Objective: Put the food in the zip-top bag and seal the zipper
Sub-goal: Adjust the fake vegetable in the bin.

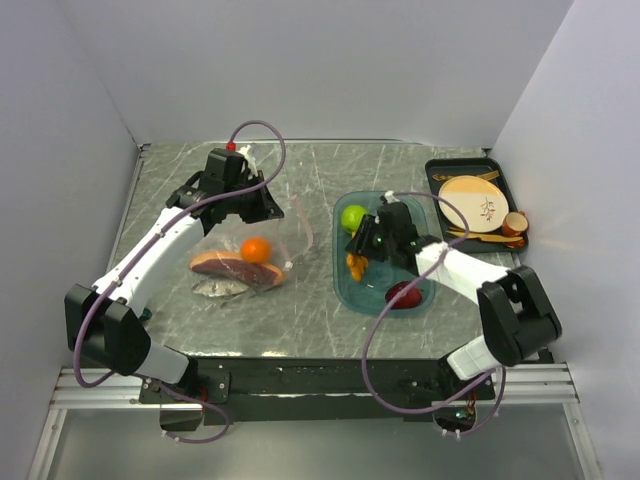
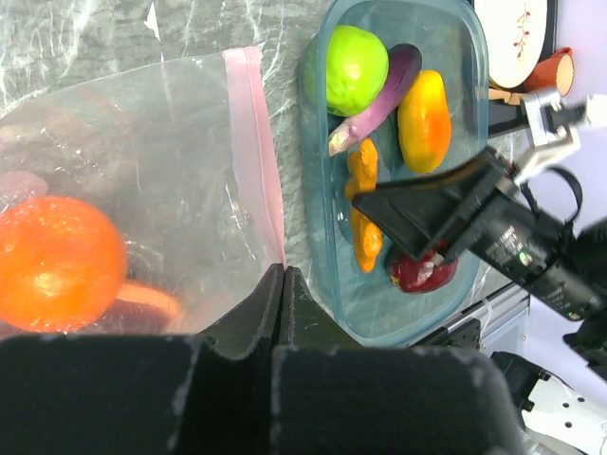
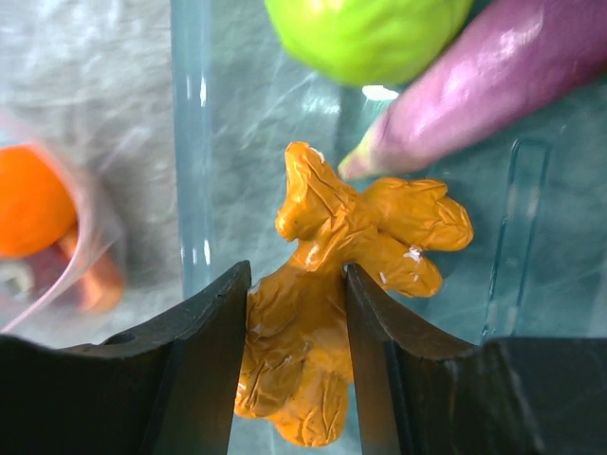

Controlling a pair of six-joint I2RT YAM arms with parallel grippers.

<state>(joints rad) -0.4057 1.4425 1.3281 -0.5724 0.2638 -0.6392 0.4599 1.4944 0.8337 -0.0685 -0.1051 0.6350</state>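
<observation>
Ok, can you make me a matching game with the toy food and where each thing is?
Things:
1. orange
2. green lime
3. knobbly yellow piece
4. beige plate

Places:
A. on the black tray
B. lying free in the teal tray
C. inside the clear bag
D. pinched by the right tool

Pairs: 1-C, 2-B, 3-D, 4-A

Lime [image 3: 365, 33] partly beyond the view's top edge
</observation>
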